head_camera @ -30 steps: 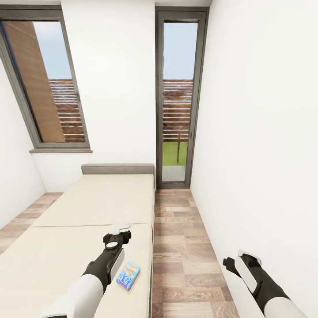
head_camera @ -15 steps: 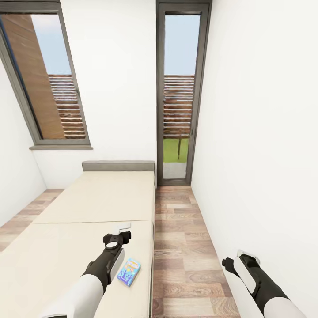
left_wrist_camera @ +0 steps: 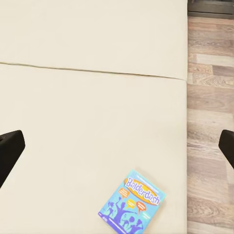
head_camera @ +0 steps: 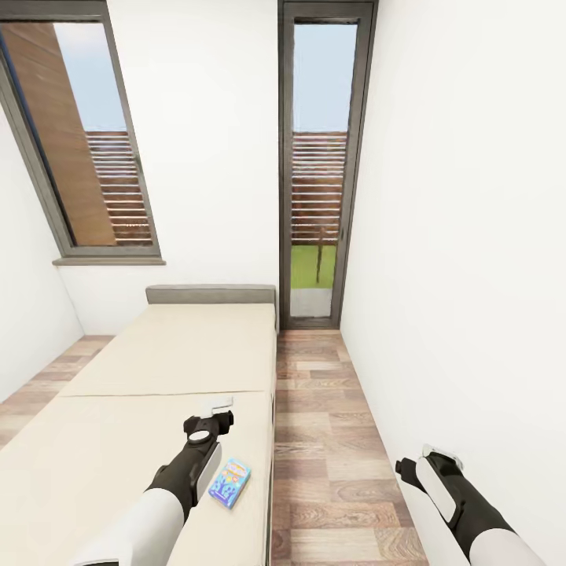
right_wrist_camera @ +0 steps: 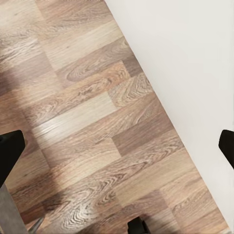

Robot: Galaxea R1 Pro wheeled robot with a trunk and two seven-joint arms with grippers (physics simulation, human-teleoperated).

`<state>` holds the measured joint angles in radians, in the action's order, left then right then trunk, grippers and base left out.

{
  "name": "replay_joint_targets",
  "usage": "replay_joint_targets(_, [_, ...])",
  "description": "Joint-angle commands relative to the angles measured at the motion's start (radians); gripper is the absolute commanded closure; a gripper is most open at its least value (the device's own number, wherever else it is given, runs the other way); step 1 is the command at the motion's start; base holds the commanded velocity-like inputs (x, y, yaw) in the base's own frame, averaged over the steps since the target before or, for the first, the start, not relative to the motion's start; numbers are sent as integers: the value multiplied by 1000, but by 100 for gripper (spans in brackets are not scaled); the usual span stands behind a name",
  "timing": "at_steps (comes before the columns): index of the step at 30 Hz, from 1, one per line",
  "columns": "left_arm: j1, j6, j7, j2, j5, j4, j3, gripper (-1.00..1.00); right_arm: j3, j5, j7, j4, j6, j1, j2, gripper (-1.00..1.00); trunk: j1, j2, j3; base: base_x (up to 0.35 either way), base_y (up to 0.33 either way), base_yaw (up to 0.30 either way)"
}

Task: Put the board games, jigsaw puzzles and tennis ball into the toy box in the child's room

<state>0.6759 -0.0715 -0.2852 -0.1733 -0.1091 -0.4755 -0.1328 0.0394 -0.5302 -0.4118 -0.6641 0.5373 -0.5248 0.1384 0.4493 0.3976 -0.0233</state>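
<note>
A: What lies at the far left?

B: A tall grey-framed window (head_camera: 79,141) set in the white wall; below it the bed (head_camera: 118,377) with its beige mattress runs toward the grey headboard (head_camera: 211,295).

A: And the left arm?

B: It reaches out over the mattress; the left pincer (head_camera: 211,420) hangs above the bed, its two dark fingertips (left_wrist_camera: 9,148) standing far apart at the edges of the left wrist view, so it is wide and holds nothing.

A: Where is the toy?

B: The small blue board game (head_camera: 229,483) lies flat on the mattress, just beside the left forearm and near the bed's right edge; its cover reads "Balderdash" in the left wrist view (left_wrist_camera: 132,202); the pincer is not touching it.

A: Further right?

B: Wood-plank floor (head_camera: 322,440); a narrow glass door (head_camera: 318,173); then the right pincer (head_camera: 417,464) low beside the white wall (head_camera: 472,236), over the floor (right_wrist_camera: 87,126); its fingertips (right_wrist_camera: 9,151) also sit wide apart, empty.
</note>
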Motion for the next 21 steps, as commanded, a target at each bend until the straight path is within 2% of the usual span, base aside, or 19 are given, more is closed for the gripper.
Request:
replay_joint_targets(1, [1,-7,0,-1,-11,-2,-5,-100,4,-10,-9,-2,3,-1,1,-100,1,2,-3,0,0,0])
replay_joint_targets(21, [1,-7,0,-1,-11,3,-5,-100,4,-12,-9,-1,3,-1,0,-100,1,2,-30,0,0,0])
